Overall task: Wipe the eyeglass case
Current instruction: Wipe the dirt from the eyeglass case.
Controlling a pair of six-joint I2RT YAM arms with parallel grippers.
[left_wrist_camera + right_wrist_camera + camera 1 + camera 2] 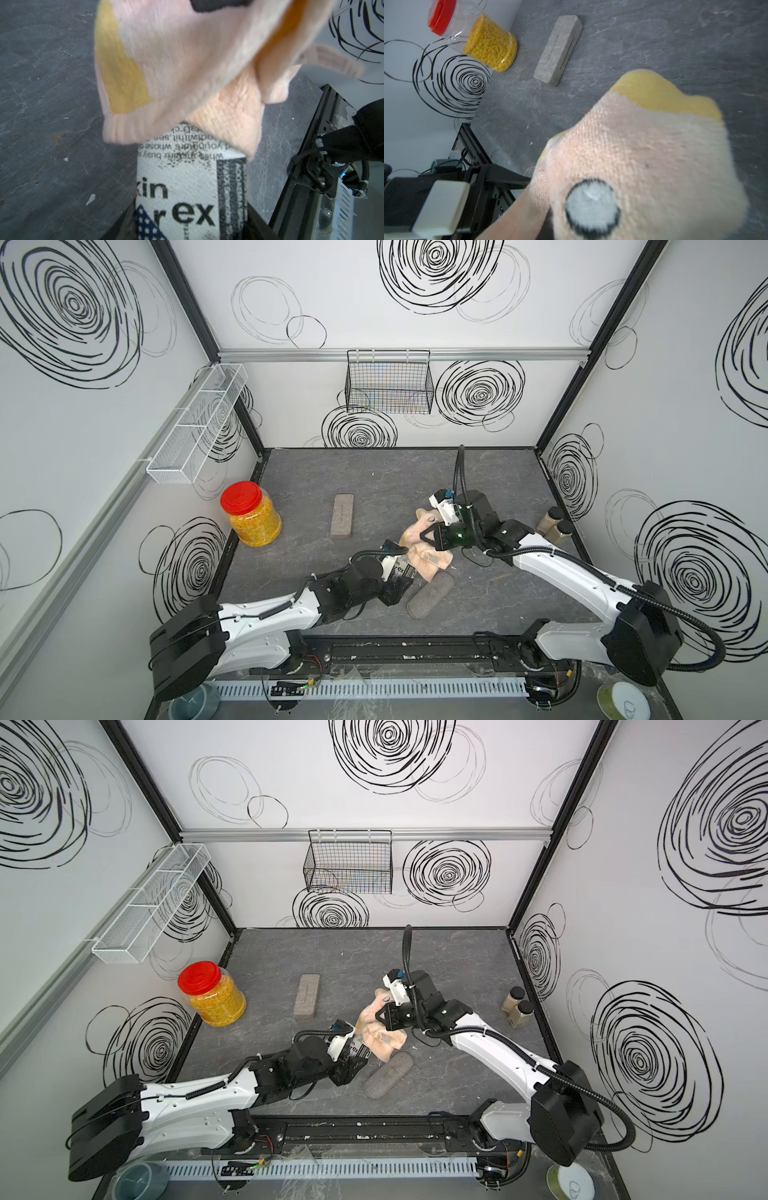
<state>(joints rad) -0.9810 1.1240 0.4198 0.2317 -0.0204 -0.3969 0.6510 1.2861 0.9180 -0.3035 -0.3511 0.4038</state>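
Note:
The eyeglass case [187, 187] is white with newspaper-style print. My left gripper [190, 228] is shut on it, one dark finger [255, 226] on each side, holding it just above the table near the middle in both top views [401, 570] [358, 1050]. A pink cloth [428, 562] [384, 1042] with yellow patches is draped over the case's far end [176, 62]. My right gripper [428, 537] [382, 1015] is shut on this cloth from the right. In the right wrist view the cloth [643, 155] covers the jaws.
A grey felt pouch [430, 596] lies just in front of the cloth. A grey rectangular box [343, 514] lies further back, with a red-lidded jar [249, 514] at the left wall. Two small brown jars [555, 522] stand at the right wall. A black wire basket [388, 381] hangs on the back wall.

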